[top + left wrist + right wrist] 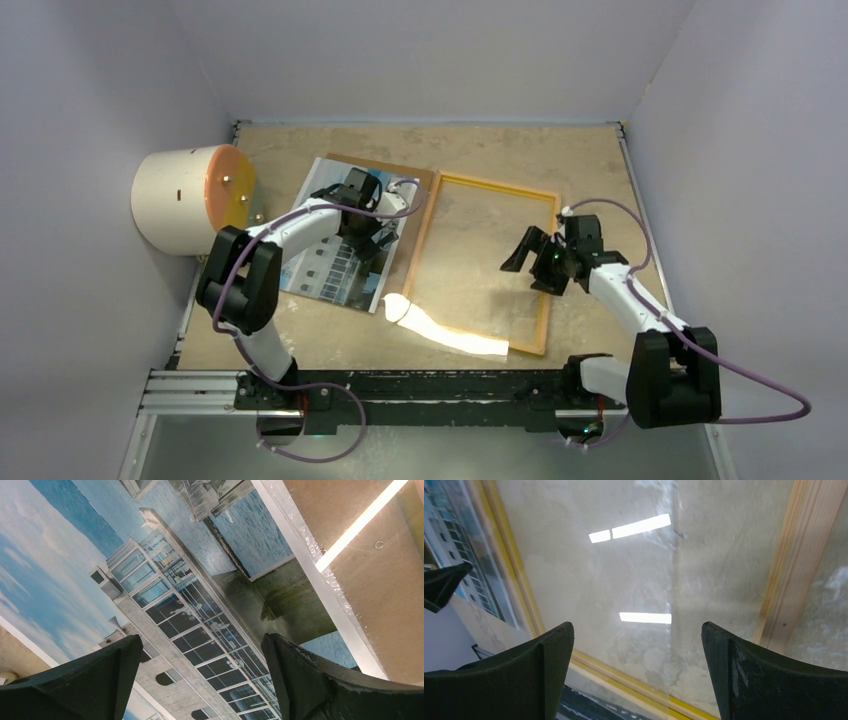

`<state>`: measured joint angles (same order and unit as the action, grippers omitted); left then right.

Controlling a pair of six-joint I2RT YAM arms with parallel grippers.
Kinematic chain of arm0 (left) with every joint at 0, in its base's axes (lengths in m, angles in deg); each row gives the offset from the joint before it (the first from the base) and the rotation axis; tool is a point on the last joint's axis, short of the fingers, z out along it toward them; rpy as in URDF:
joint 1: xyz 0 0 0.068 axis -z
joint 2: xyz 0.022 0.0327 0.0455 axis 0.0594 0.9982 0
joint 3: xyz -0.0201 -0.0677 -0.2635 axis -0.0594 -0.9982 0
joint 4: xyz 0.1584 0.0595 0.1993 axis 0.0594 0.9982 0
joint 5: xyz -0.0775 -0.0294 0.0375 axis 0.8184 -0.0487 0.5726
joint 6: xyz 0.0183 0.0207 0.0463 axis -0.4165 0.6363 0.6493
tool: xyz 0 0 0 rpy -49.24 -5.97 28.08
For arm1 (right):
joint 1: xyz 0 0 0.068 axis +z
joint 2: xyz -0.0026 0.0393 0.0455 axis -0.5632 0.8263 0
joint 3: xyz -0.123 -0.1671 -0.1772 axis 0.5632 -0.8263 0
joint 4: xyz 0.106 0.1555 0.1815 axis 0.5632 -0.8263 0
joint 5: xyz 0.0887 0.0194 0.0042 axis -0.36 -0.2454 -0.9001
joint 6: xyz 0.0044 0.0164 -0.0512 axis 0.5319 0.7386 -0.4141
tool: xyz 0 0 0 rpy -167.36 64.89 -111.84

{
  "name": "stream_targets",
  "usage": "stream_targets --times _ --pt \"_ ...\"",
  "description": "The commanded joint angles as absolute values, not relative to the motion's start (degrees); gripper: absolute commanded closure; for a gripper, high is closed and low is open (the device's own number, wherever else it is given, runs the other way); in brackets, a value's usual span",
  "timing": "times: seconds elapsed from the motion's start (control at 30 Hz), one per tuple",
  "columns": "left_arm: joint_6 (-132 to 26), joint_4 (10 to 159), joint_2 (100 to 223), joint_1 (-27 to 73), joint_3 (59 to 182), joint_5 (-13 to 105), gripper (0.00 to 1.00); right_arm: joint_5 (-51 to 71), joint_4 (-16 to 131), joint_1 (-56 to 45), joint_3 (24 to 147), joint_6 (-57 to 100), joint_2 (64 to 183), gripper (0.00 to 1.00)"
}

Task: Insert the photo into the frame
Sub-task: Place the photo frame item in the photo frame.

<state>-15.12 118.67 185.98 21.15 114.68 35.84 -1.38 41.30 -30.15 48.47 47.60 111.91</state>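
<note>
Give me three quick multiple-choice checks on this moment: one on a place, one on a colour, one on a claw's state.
1. Where does the photo lie?
A) inside the frame
B) left of the frame, on the board
C) under the frame

2. What colour is that board?
A) brown
B) blue
C) white

3. How is the right claw?
A) shut on the photo
B) shut on the frame's edge
C) open over the frame's pane

Answers:
1 B: the top view shows the photo on the board beside the frame.
2 A: a brown corner shows past the photo.
3 C: its fingers stand wide apart with only the pane below them.
</note>
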Motion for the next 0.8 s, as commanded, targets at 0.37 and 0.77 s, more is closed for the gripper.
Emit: stream_targets --times 0.37,0.77 --pt "-18.84 116.54 188.02 23.61 113.63 37.3 0.0 -10.53 43.48 -30.06 38.49 50.52 110.54 0.02" --pt "-18.63 117.01 190.3 26.75 115.32 40.52 0.0 -12.57 48.48 -29.97 34.28 52.89 113.56 0.06"
